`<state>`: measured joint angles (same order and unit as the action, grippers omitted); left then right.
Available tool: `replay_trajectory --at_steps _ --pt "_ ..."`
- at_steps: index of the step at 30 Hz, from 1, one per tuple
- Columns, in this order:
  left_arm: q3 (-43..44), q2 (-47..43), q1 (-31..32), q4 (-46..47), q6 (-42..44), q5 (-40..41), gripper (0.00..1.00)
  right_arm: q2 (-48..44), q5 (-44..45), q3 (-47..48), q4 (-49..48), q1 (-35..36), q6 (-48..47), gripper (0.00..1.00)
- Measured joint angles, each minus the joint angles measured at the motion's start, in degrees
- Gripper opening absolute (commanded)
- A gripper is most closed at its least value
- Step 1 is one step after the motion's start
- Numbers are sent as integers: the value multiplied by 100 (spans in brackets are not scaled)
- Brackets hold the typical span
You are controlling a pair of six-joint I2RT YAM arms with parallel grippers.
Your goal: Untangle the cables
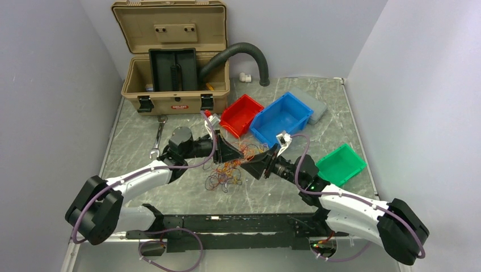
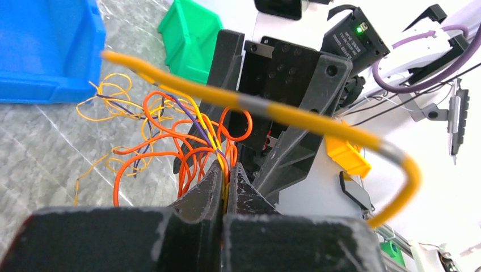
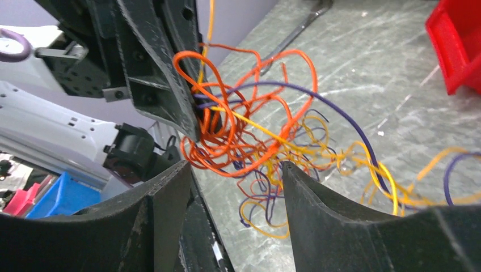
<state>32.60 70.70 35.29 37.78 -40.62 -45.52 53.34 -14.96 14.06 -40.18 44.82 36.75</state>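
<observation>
Top external: loose tangle of thin orange, yellow and purple cables [image 1: 230, 167] on the grey worktop [image 1: 266, 195], just in front of the blue bin [image 1: 282, 118] and a bit to its left. Both arms at the tangle, tips facing each other.

Left pincer [image 2: 226, 177] at the tangle's middle, just left of the blue bin. In left wrist, jaws pressed together, pinching a few orange, yellow and purple strands that rise from the worktop. One yellow strand [image 2: 295, 116] with grey bands arcs across that view, blurred, close to the lens.

Right pincer [image 3: 232, 173] directly in front of the blue bin. In right wrist, fingers well apart, gripping nothing, wire loops hanging ahead of the gap.

Red bin [image 1: 241, 115] just left of the blue bin. Green bin [image 1: 340, 164] to its right and nearer the arms. Open tan case [image 1: 176, 85] behind it and to the left. Wrench [image 1: 158, 139] well left of it, flat on the worktop.
</observation>
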Motion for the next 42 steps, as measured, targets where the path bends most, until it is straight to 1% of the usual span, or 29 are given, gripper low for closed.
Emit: replay_trajectory --at_steps 7,8,9,11,12,14,15,19,21,22,25,28,32,33,34,36,38,42 --pt "2 251 7 319 -256 -389 0 55 -201 0 -643 0 94 62" --pt "2 286 7 341 -275 -428 0 46 -210 0 -693 0 94 56" --pt "2 328 7 382 -315 -468 0 28 -210 0 -713 0 92 47" --pt "2 389 7 479 -398 -542 0 2 -208 0 -726 0 68 25" --pt "2 413 7 522 -433 -575 0 -4 -208 0 -730 0 87 16" --pt "2 448 9 605 -501 -616 0 -15 -210 4 -713 -4 81 3" --pt "2 459 -7 647 -538 -643 1 -35 -201 4 -682 -9 92 0" --pt "9 466 -90 695 -590 -577 4 -179 -76 46 -516 -31 94 0" --pt "11 422 -83 645 -560 -542 2 -297 37 46 -374 -11 94 0" --pt "11 369 -90 557 -540 -496 0 -387 118 46 -254 2 94 0" --pt "44 151 -127 260 -396 -400 0 -667 376 46 136 13 81 0" --pt "199 -138 -205 -420 -17 -2 0 -940 820 83 737 13 79 0" --pt "393 -479 -227 -1561 686 1108 0 -1032 1912 533 2081 13 199 0" --pt "420 -527 -229 -1814 839 1443 0 -1008 2406 796 2717 17 306 0" --pt "446 -551 -234 -2079 986 1808 0 -973 2730 964 3091 17 409 0" --pt "503 -555 -229 -2579 1172 2634 0 -820 3515 1425 4146 33 839 0" --pt "555 -549 -140 -2951 1222 3307 0 -621 3954 1827 5012 168 1405 0" --pt "562 -629 -46 -3436 1255 4579 0 -566 4693 2151 6286 247 2441 0"
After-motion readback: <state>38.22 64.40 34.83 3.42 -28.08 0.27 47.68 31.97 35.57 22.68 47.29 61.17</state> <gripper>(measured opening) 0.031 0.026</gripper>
